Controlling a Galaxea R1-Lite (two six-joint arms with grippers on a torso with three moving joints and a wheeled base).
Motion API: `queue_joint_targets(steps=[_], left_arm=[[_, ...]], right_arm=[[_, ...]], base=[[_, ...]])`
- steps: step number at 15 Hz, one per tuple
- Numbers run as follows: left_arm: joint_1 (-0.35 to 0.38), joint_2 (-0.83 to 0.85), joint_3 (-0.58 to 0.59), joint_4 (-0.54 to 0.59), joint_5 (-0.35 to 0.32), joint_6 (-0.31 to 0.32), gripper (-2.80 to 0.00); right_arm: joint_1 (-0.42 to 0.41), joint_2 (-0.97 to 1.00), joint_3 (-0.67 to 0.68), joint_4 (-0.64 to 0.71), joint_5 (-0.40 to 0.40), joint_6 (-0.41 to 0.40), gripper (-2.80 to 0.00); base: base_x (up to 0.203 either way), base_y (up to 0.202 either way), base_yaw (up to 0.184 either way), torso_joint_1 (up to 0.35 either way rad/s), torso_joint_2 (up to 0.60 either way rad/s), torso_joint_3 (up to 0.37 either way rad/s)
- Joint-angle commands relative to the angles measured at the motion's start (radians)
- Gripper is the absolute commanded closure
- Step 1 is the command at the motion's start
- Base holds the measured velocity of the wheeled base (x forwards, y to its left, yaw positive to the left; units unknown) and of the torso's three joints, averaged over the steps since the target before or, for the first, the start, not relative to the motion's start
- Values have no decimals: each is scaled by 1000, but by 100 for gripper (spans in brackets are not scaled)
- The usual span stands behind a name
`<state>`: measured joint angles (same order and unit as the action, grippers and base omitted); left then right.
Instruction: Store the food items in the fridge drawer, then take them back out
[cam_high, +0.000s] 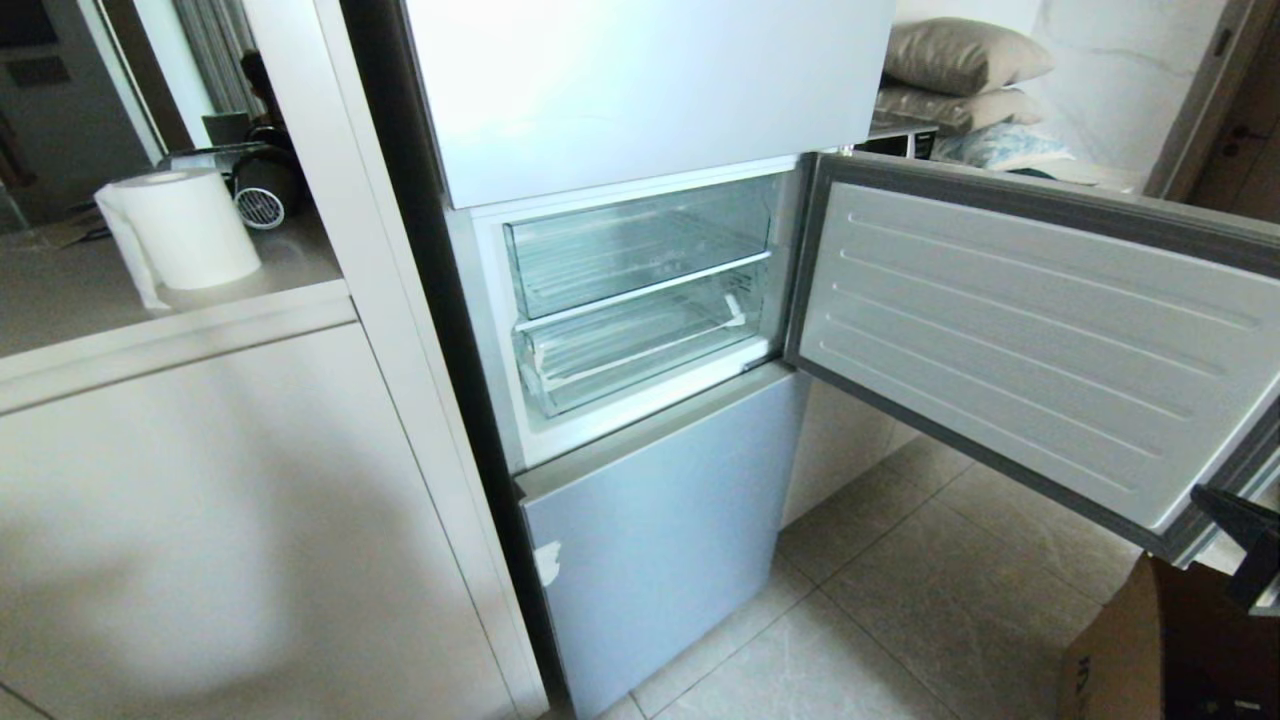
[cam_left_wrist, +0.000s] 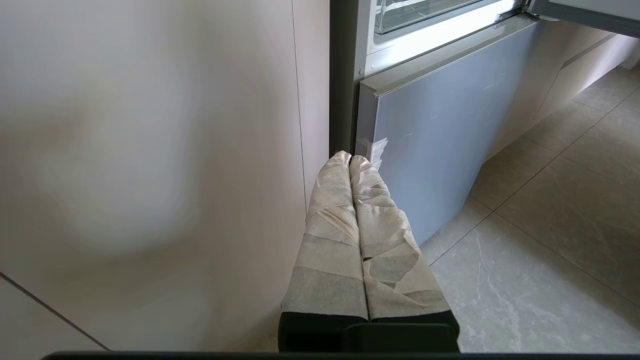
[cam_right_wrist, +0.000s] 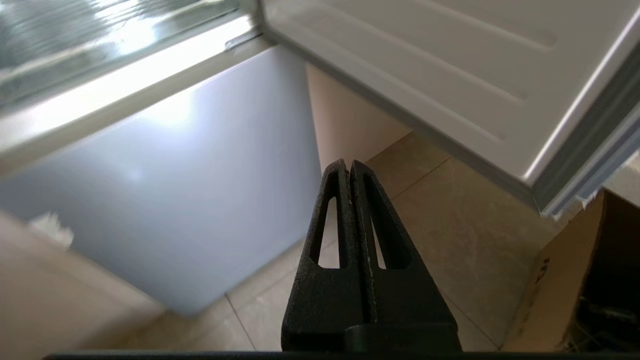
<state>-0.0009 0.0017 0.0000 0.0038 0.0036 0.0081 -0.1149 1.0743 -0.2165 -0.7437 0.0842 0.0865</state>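
The fridge's middle compartment stands open, its door (cam_high: 1030, 330) swung out to the right. Inside are two clear bins; the lower one is the fridge drawer (cam_high: 640, 350), pushed in, with nothing showing in it. No food items are in view. My left gripper (cam_left_wrist: 350, 156), its fingers wrapped in pale tape, is shut and empty, low beside the fridge's grey bottom door (cam_left_wrist: 430, 145). My right gripper (cam_right_wrist: 348, 162) is black, shut and empty, hanging above the floor tiles under the open door (cam_right_wrist: 450, 75). The drawer's front (cam_right_wrist: 75, 35) shows blurred above it.
A white cabinet (cam_high: 200, 520) flanks the fridge on the left, with a paper roll (cam_high: 185, 225) on its counter. A cardboard box (cam_high: 1150, 650) stands on the floor at the lower right, below the open door's corner. Tiled floor (cam_high: 900, 600) lies in front.
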Motion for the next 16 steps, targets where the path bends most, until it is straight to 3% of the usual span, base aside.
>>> queue_joint_targets(steps=[1, 3, 7, 9, 10, 13, 16], left_arm=[[1, 1, 0, 1, 1, 0, 0], [0, 1, 0, 1, 0, 0, 0], [-1, 1, 0, -1, -1, 1, 0], [-1, 1, 0, -1, -1, 1, 0], [-1, 1, 0, -1, -1, 1, 0], [1, 1, 0, -1, -1, 1, 0], [-1, 1, 0, -1, -1, 1, 0]], right_arm=[[1, -200, 67, 56, 16, -23, 0], [1, -369, 112, 183, 41, -42, 0], [1, -741, 157, 572, 49, -68, 0], [0, -803, 196, 692, -37, -103, 0], [0, -796, 212, 743, -62, -167, 0], [96, -780, 210, 767, -28, -222, 0], [100, -903, 210, 768, -28, -228, 0]], base=[[0, 0, 0, 0, 0, 0], [0, 0, 0, 0, 0, 0], [0, 0, 0, 0, 0, 0], [0, 0, 0, 0, 0, 0], [0, 0, 0, 0, 0, 0], [0, 0, 0, 0, 0, 0], [0, 0, 0, 0, 0, 0]])
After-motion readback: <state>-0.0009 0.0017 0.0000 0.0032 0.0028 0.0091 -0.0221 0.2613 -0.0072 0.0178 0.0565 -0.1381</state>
